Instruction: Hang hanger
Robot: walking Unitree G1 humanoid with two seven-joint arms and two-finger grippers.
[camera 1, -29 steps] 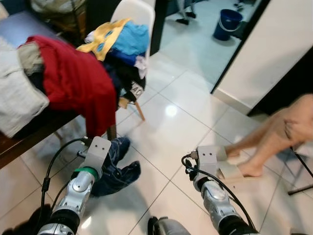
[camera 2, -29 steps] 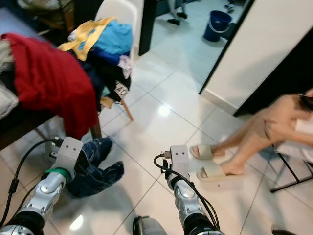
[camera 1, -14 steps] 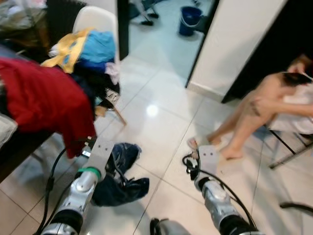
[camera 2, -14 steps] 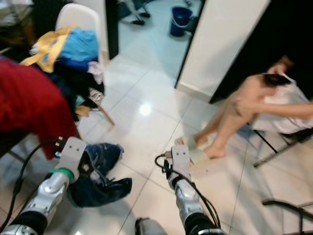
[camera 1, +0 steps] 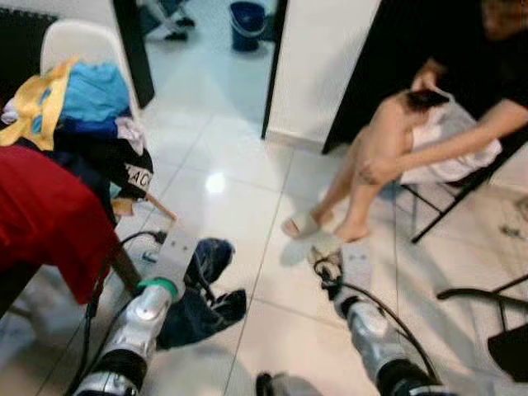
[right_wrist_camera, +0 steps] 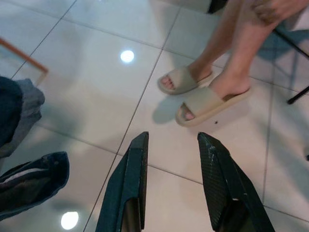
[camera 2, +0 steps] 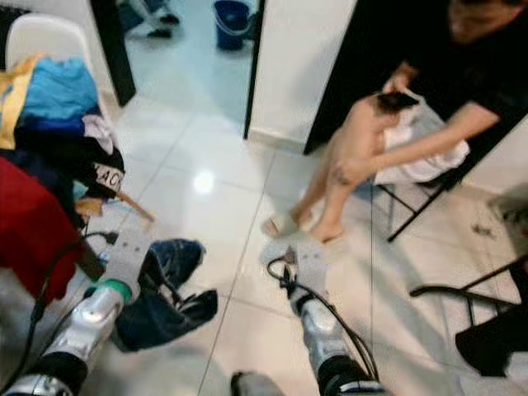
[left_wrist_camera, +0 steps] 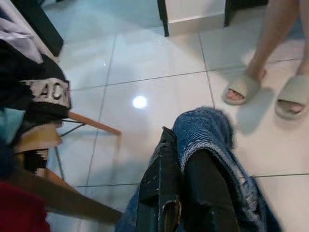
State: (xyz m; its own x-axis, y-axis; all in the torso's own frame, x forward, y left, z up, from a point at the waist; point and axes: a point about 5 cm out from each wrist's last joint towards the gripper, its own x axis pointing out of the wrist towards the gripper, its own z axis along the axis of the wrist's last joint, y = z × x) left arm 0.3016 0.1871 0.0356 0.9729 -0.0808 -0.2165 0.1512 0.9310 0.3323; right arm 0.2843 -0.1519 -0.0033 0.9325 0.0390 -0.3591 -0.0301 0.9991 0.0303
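jeans (camera 1: 206,304) drooping floorward, pinched in left tool (left_wrist_camera: 181,151); right tool (right_wrist_camera: 173,141) spread wide, empty

Camera has swung toward the robot's right — seated person (camera 1: 429,136) now further in frame, folding chair (camera 1: 450,194) visible; red garment (camera 1: 45,219) and clothes-piled chair (camera 1: 78,95) shifted leftward

L gripper (left_wrist_camera: 181,193) pinched, R gripper (right_wrist_camera: 176,181) fingers apart, both low

Your head cameras look down at tiled floor (camera 1: 247,206), wrist cameras low along their fingers, all sharing the slippered feet (right_wrist_camera: 203,94).
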